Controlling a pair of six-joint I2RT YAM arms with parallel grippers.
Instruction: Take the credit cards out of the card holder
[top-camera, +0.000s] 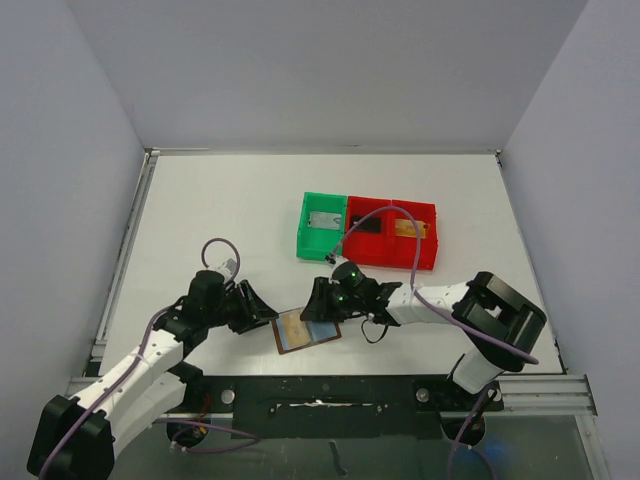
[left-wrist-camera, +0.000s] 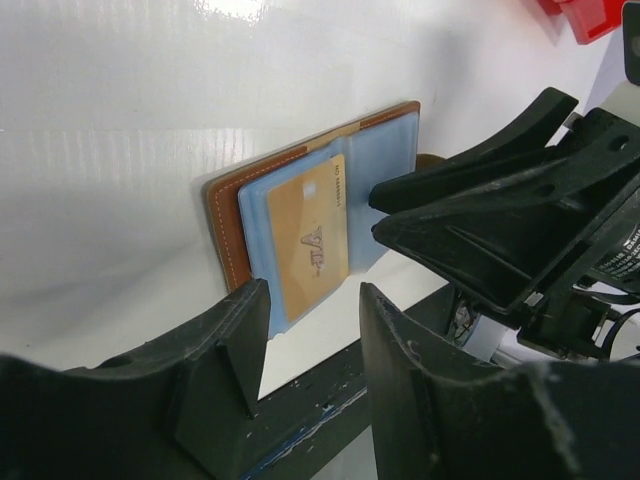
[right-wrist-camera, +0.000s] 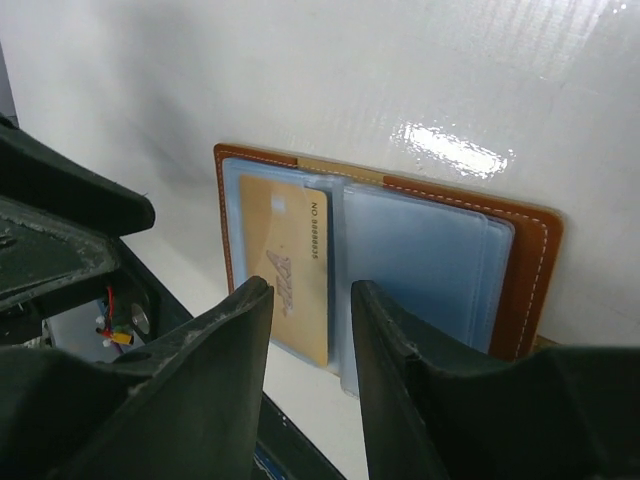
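The left gripper (left-wrist-camera: 315, 293) holds its jaws a narrow way apart, clamped on nothing that shows, and in the gap between them appear the near edge of the card holder (left-wrist-camera: 225, 225) and the end of a golden-orange card (left-wrist-camera: 305, 245); whether the fingertips touch the leather I cannot tell. The right gripper (right-wrist-camera: 312, 288) stands likewise, jaws parted by a slim gap that frames the card holder's middle fold, facing the left gripper close across it. The card holder lies opened flat on the table (top-camera: 220, 210), grey-blue sleeves upward and brown leather showing round the rim. The golden-orange card sits tucked in a sleeve on the half of the card holder nearer the left gripper. Beyond the card holder, well apart from it, a green tray (top-camera: 308, 240) and a red tray (top-camera: 390, 263) stand side by side, touching. A pale grey card (top-camera: 322, 222) lies in the green one, a black card (top-camera: 365, 222) and a second orange card (top-camera: 412, 228) in the red
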